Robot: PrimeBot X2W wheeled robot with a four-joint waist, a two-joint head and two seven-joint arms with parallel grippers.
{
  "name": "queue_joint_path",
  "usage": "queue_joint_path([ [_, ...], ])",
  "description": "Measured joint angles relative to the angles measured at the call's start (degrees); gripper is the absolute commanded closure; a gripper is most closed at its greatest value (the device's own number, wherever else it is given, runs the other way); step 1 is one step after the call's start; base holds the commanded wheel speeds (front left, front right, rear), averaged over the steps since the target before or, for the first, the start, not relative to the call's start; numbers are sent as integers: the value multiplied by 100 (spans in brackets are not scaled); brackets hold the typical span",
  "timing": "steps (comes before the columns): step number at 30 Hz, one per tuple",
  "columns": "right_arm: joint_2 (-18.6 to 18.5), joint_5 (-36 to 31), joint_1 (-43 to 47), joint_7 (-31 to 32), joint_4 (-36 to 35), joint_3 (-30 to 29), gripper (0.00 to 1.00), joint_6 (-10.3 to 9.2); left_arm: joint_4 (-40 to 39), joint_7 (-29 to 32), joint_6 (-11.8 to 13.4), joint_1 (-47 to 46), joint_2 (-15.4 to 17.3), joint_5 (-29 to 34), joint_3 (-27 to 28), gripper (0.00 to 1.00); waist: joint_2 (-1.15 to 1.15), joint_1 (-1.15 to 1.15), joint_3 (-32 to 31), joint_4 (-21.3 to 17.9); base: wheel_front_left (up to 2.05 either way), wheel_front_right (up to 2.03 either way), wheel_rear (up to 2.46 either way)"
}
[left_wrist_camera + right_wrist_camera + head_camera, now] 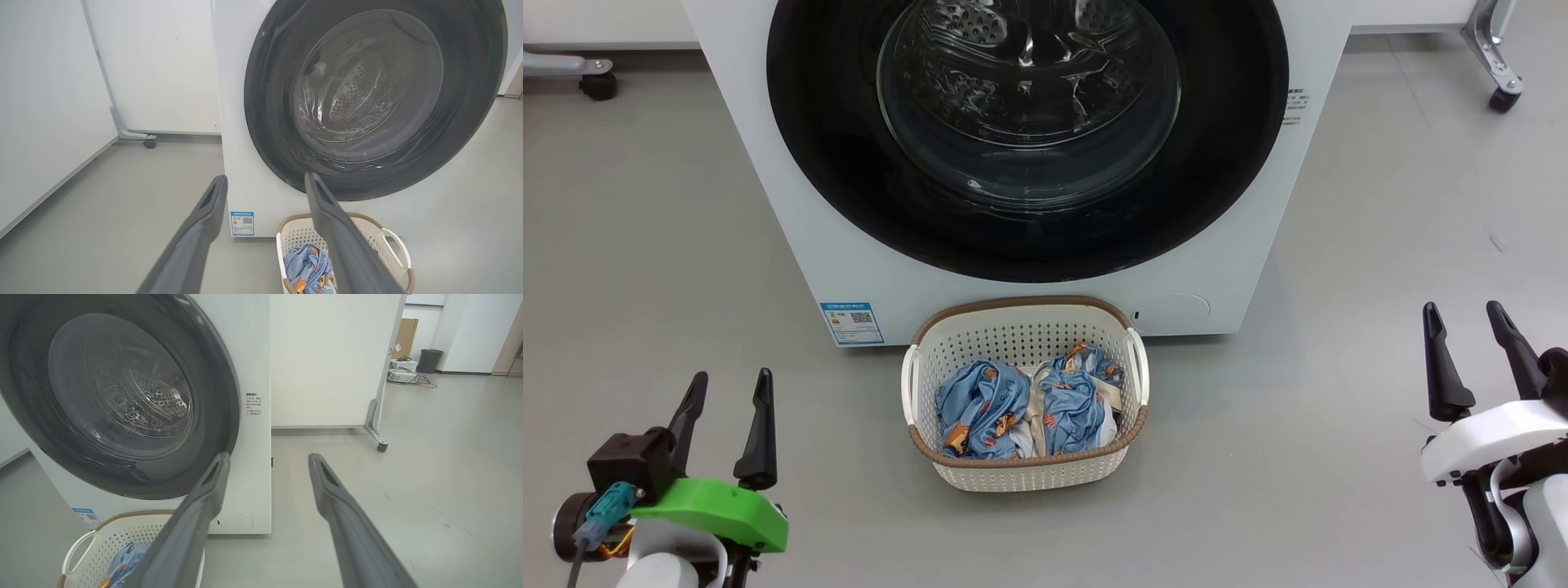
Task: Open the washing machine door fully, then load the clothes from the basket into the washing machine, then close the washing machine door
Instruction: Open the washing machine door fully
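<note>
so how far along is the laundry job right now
Done: nothing yet. The washing machine door is shut flush on the washing machine. In hand: nothing; the left gripper and right gripper are open and empty, one to each side of the basket, touching nothing. To do: open the door fully, move the clothes from the basket into the machine, then close the door.

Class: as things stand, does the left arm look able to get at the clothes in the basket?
Probably yes: the left gripper is open, the basket is open-topped, and the clothes lie uncovered.
</note>
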Motion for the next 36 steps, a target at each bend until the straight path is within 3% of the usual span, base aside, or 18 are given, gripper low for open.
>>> queue_joint_path([
  [18,-9,0,-2,0,36,-13,0,-1,8,0,-1,-7,-4,51,26,0,0,0,60,14,30,30,-60],
  [36,-12,0,-3,-1,37,-33,0,-12,-45,-1,-8,-76,-76,24,170,0,0,0,145,30,72,72,-144],
])
